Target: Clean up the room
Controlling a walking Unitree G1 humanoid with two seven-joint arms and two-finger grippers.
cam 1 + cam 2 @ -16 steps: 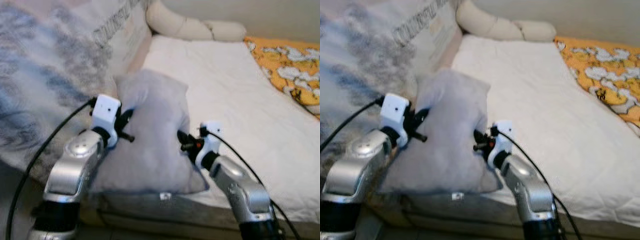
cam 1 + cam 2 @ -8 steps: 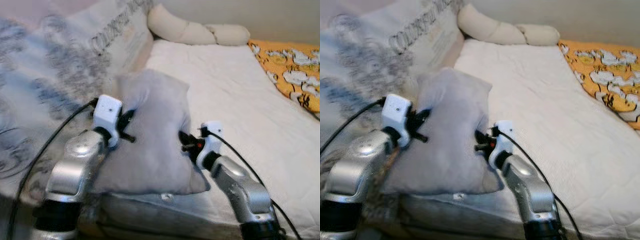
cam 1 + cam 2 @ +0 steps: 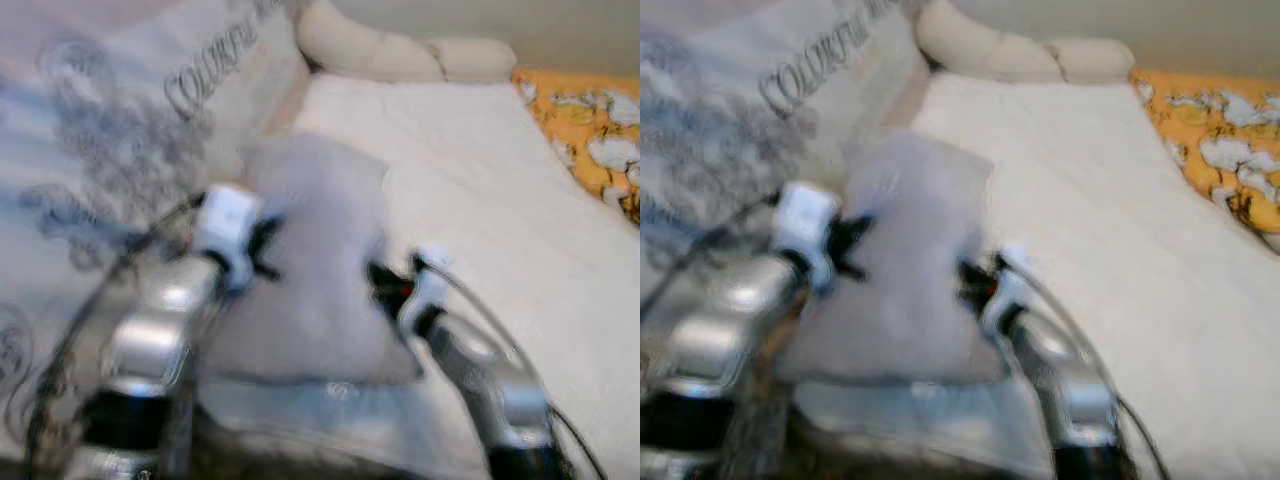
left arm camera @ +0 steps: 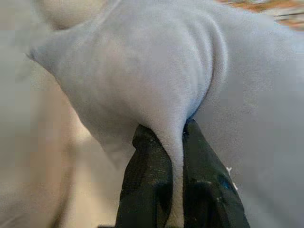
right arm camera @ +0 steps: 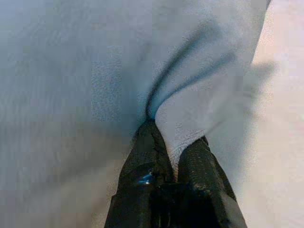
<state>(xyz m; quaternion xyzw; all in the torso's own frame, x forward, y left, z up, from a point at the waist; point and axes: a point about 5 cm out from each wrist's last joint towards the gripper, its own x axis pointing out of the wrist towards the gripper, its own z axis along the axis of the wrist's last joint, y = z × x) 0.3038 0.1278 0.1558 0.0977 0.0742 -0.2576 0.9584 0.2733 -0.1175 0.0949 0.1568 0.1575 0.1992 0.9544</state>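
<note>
Left eye view is blurry, but a soft grey pillow (image 3: 318,270) is in the middle of the frame, near the front edge of the bed. It stands up a bit, with one corner pointing toward the upper part of the frame.

Both robot arms hold it. The left gripper (image 3: 262,250) is on the pillow's left edge, and the right gripper (image 3: 380,285) is on its right edge. From the left wrist, the two black fingers (image 4: 147,185) are pressed together with a fold of the grey cloth pinched between them. From the right wrist, the black fingers (image 5: 142,171) also squeeze a fold of the same cloth, and the cloth wrinkles just above them.

The pillow is held up over a white quilted bed cover (image 3: 480,180) that fills the right half of the frame. A big pale blanket (image 3: 90,200) with dark grey swirls and letters is heaped in the upper left, close beside the pillow. A long cream bolster (image 3: 400,55) lies along the top of the frame, at the far end of the bed. An orange cloth with white shapes (image 3: 595,125) shows at the upper right edge, well apart from the pillow.
</note>
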